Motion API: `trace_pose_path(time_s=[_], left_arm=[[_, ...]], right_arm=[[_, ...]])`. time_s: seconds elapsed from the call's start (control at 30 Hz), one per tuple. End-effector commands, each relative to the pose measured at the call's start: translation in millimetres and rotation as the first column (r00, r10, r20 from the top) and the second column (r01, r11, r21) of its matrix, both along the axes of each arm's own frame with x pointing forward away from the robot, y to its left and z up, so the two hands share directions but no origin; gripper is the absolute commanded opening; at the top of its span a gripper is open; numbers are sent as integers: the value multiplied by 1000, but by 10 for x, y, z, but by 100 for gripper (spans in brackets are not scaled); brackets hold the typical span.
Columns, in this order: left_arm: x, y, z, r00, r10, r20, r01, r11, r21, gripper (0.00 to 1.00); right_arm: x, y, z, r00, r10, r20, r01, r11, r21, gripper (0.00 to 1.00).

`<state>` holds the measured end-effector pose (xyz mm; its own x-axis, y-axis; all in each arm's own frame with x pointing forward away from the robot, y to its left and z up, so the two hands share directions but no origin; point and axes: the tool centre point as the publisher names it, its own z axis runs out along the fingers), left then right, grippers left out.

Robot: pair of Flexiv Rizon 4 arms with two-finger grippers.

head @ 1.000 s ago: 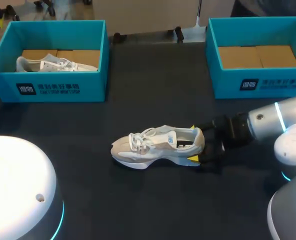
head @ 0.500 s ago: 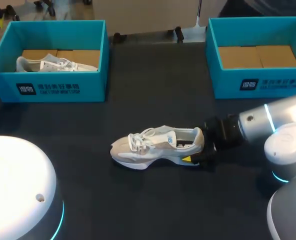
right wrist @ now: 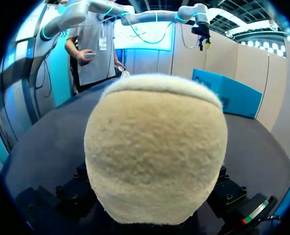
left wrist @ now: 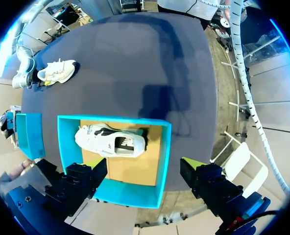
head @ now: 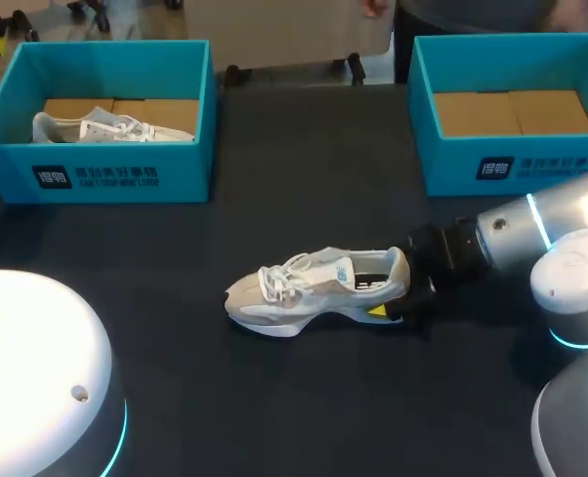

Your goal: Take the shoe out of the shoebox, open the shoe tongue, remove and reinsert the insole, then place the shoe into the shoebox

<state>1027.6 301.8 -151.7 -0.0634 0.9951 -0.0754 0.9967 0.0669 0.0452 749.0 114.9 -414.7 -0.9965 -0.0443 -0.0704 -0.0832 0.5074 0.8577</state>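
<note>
the sneaker lies in the middle of the counter, toe at 9 o'clock and heel at 3 o'clock, where the right gripper has its fingers clamped on it. the left gripper hangs with fingers wide over the 10 o'clock shoebox. likely trouble: the soft heel collar buckles, so the sneaker twists or slips free.

Right tool (largely) behind the shoe

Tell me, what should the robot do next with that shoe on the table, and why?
Probably swing the left gripper, open above the left shoebox, over to the tongue: the shoe already lies on the table, with the right gripper at its heel.
</note>
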Motion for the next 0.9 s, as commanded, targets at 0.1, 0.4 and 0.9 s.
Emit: trace_pose_path(time_s=[0.1,0.4,0.9], left_arm=[[-15,-1,3,1000,0,2,0,1000,3,100],[-15,-1,3,1000,0,2,0,1000,3,100],[-15,-1,3,1000,0,2,0,1000,3,100]], right_arm=[[0,-20,-91,1000,2,-20,-1,1000,8,0],[-2,-19,-98,1000,-16,-26,16,1000,4,0],[-2,-19,-98,1000,-16,-26,16,1000,4,0]])
